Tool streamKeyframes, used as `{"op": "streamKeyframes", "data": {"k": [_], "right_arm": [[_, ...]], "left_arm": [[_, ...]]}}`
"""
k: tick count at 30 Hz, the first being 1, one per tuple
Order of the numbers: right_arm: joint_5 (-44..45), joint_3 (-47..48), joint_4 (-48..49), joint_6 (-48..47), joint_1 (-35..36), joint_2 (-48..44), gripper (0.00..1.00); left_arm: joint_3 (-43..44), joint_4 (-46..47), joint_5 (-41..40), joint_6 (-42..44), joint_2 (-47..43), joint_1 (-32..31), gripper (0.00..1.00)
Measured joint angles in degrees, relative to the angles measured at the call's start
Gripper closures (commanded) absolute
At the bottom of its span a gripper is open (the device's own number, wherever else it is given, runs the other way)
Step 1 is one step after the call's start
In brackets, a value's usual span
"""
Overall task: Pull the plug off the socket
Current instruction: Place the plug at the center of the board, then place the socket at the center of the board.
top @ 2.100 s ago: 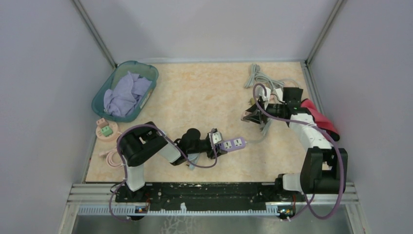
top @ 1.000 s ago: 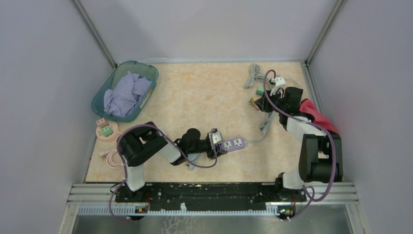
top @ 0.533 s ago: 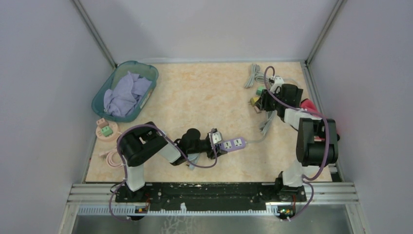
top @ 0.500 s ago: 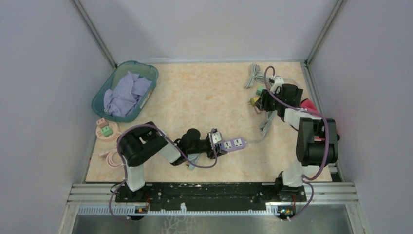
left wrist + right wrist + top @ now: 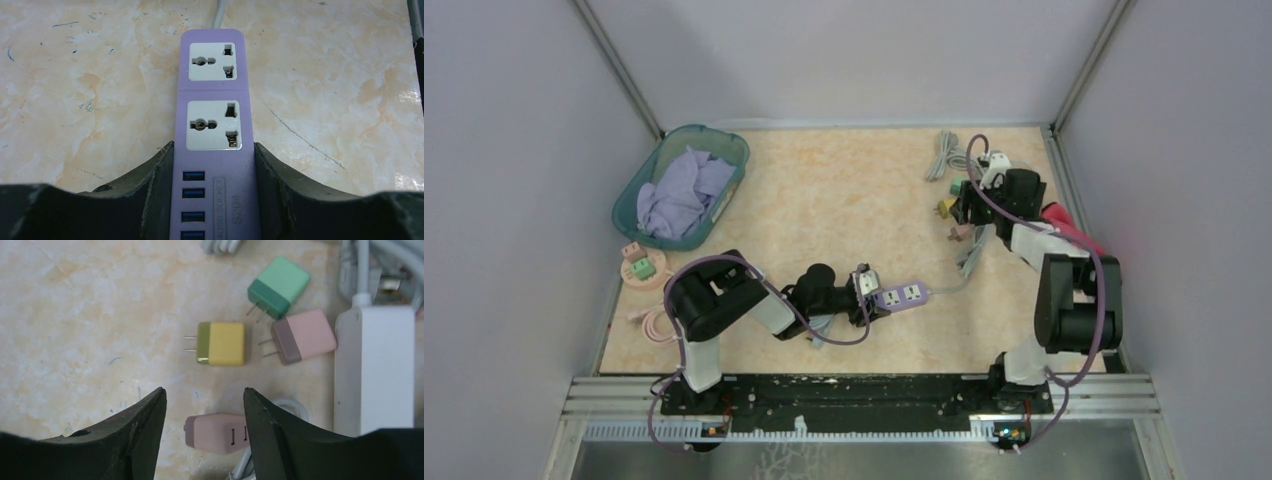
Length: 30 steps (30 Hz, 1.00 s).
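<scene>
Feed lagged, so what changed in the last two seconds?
The right end effector swung back to the far right corner, opened and let go of a pink plug, which now lies among other loose plugs. The left end effector stayed shut on the purple power strip, which did not move.

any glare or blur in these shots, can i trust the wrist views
Left wrist: purple power strip sharp, with a bright glare patch on the table at the right edge. Right wrist: yellow plug slightly blurred and evenly lit. Top external: soft light, no glare.
</scene>
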Motion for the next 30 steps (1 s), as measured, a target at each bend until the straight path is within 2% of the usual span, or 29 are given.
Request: {"op": "streamKeyframes", "data": {"k": [3,7,11,15,17,20,23,26,30], "right_arm": [[-3.9,-0.5,0.1,-3.3,0.0,-5.2,0.42],[-14.9,-1.6,-0.4,-9.4,0.0,-13.4,0.42],[-32.0,-1.6,-3.7,-17.8,-0.1,-16.7,0.28],[-44.5,-1.6,-14.6,-31.2,-0.1,-16.6,0.03],[-48.5,-1.5,-23.2,-42.0,-0.1,-16.6,0.01],[-51.7,-1.5,-36.2,-58.8,0.1,-16.0,0.01],[-52.0,-1.5,-43.6,-68.4,0.9,-15.5,0.01],[-50.5,-1.5,-46.9,-74.1,2.8,-15.5,0.01],[-47.6,-1.5,-47.5,-77.3,5.4,-15.5,0.01]], "left_arm": [[0.0,0.0,0.0,0.0,0.0,0.0,0.95],[0.0,0.0,0.0,0.0,0.0,0.0,0.95],[0.0,-0.1,0.0,0.0,0.0,0.0,0.95],[0.0,-0.6,0.0,0.0,-0.3,-0.1,0.95],[0.0,-1.2,0.0,0.0,-0.7,-0.1,0.95],[0.0,-1.8,0.0,0.0,-1.0,-0.1,0.95],[0.0,-2.1,0.0,0.0,-1.2,-0.1,0.95],[0.0,-2.3,0.0,0.0,-1.3,-0.2,0.95],[0.0,-2.9,0.0,0.0,-1.6,-0.3,0.95]]}}
